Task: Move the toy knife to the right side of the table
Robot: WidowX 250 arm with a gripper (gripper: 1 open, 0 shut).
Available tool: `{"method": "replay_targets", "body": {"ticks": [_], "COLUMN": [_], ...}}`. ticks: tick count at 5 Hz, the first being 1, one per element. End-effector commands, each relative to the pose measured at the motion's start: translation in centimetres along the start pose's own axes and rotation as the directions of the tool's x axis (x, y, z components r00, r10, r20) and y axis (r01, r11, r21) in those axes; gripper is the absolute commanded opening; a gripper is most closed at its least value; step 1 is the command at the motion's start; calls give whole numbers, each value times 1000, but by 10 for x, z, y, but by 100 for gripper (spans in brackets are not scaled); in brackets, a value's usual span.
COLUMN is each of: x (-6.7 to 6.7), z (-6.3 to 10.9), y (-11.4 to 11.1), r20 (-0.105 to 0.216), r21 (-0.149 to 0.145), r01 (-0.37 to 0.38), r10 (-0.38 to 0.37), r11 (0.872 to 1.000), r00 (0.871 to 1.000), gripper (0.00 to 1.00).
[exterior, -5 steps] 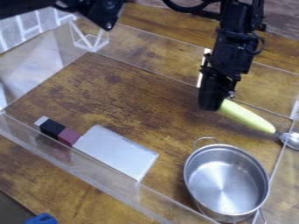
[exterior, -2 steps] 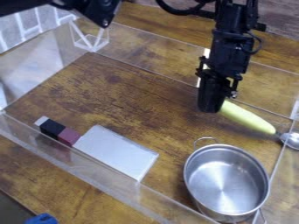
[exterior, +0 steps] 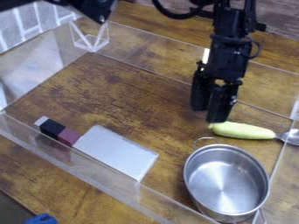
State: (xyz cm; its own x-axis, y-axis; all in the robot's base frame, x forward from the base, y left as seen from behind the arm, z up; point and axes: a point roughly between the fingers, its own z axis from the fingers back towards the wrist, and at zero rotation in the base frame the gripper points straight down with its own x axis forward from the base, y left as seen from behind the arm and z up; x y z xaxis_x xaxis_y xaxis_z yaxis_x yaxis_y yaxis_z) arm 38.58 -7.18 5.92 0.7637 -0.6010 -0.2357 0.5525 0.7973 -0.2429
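Observation:
The toy knife [exterior: 243,130] lies flat on the table [exterior: 140,96] near its right wall, yellow-green handle pointing left, just above the pot. My gripper [exterior: 215,107] hangs right above and slightly left of it, pointing steeply down. Its dark fingers [exterior: 201,94] stand apart with nothing between them, clear of the knife.
A steel pot [exterior: 226,180] sits at the front right, close below the knife. A flat grey cleaver-like slab [exterior: 114,151] with a black-and-maroon handle [exterior: 55,130] lies along the front left wall. Clear acrylic walls [exterior: 285,131] ring the table.
The gripper opened and let go of the toy knife, which dropped from a tilted hold to lie flat on the table.

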Motion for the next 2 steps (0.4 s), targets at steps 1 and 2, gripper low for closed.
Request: {"method": "replay_targets", "body": {"ticks": [1, 2], "x": [-15, -19], "z": [35, 55], "y": [1, -4], "r20": [118, 123], "r21": [64, 109], "r01": [3, -14], "r10": [-10, 0], "r11": [998, 994], "r00": [993, 992], "gripper": [100, 100]}}
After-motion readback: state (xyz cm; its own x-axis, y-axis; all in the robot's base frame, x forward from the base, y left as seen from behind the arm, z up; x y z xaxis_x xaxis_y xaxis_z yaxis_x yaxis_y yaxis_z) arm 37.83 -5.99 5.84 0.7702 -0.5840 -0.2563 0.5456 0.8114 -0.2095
